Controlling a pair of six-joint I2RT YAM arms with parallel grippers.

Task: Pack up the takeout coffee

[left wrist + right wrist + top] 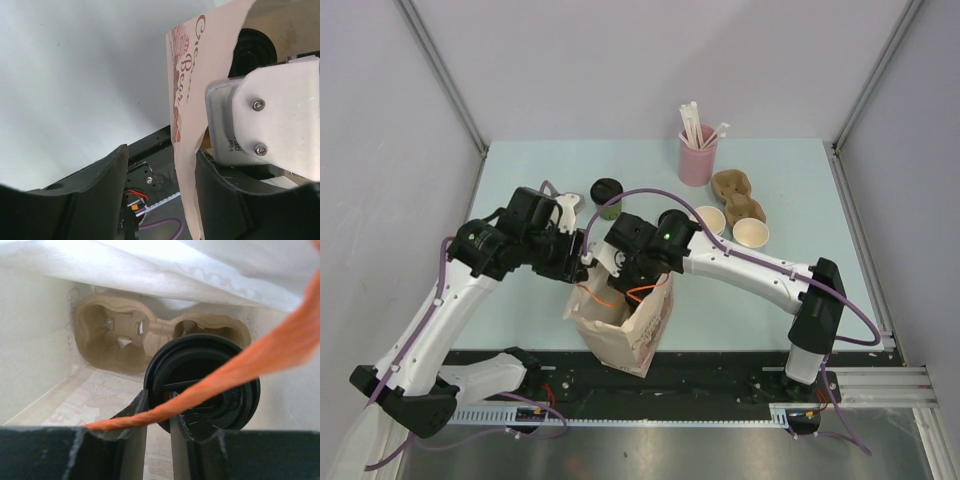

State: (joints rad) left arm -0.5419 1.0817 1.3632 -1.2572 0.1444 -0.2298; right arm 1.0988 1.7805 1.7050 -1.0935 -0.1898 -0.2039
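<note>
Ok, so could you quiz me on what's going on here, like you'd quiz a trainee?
1. True or false: the green cup is already inside the paper bag.
2. In the right wrist view, the cardboard carrier in the bag holds: A) one lidded cup and one empty slot; B) two lidded cups; C) nothing.
3. What on the table holds the straws?
Key: 1 false, it stands on the table behind the bag. 2 A. 3 the pink cup.
</note>
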